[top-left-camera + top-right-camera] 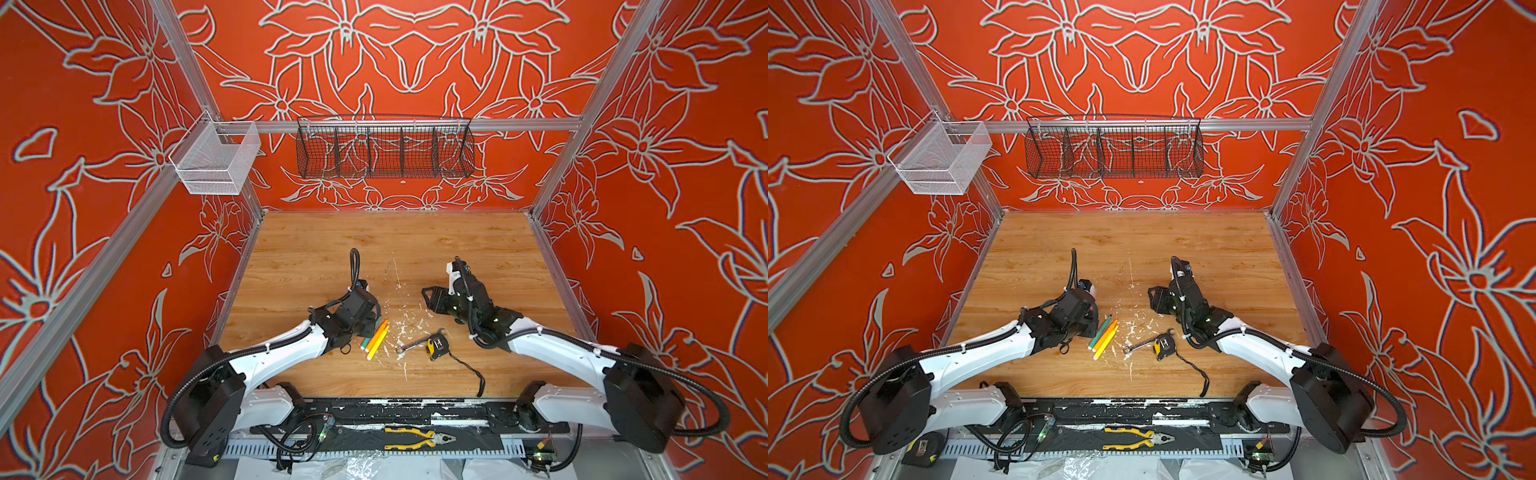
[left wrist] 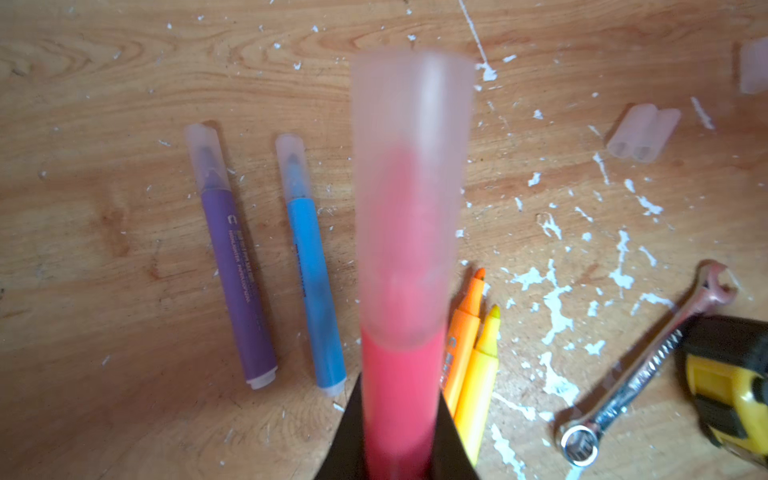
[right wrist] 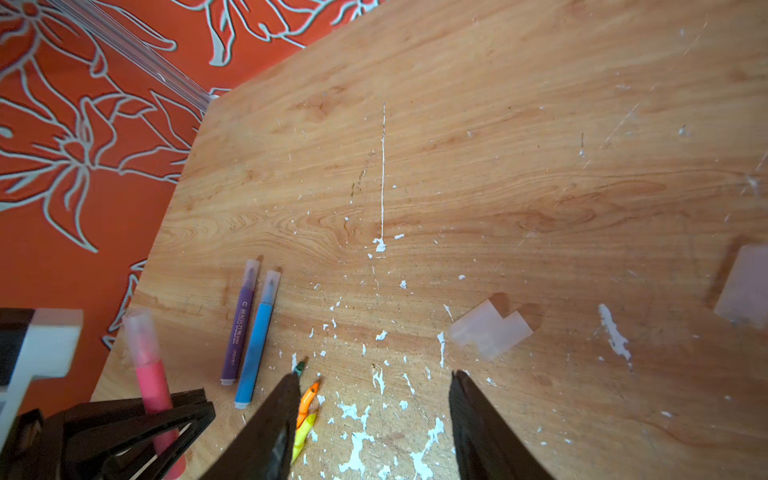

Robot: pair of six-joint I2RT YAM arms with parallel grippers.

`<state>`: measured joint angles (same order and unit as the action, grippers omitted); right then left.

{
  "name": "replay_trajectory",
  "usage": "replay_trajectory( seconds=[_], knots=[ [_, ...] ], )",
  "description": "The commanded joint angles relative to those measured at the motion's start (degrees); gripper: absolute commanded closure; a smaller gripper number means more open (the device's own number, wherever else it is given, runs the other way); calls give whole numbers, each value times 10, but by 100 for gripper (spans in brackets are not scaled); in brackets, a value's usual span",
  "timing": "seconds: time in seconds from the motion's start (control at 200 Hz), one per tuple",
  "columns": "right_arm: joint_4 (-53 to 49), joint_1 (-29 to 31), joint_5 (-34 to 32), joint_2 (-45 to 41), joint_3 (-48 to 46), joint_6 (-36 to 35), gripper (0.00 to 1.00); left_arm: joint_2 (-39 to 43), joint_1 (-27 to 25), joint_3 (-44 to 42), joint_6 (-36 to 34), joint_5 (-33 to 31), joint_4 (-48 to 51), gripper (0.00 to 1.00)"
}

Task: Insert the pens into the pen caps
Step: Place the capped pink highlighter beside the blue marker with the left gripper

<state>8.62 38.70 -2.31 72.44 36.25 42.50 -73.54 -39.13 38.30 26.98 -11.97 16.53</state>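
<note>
Clamping the capped pink pen (image 2: 405,270), the left gripper (image 2: 401,386) hovers near the purple pen (image 2: 235,266), marked "C" with print too small to read; the right gripper (image 3: 376,376) hangs half open, empty, near loose pen caps (image 3: 490,328).

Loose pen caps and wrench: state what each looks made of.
Pen caps: probably plastic, frosted and translucent, with the open bores showing through the walls. Wrench: probably steel, polished, with bright glints along the shaft. Its open end looks reddish, either rust or reflection.
</note>
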Motion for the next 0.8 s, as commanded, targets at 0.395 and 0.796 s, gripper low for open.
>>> replay_trajectory(
  seconds=[0.395, 0.796],
  knots=[
    [-25, -10, 20, 20, 30, 5, 44, -213, 22, 118, 11, -27, 49, 100],
    [-21, -15, 34, 28, 35, 4, 45, -186, 22, 139, 2, -35, 95, 73]
  ],
)
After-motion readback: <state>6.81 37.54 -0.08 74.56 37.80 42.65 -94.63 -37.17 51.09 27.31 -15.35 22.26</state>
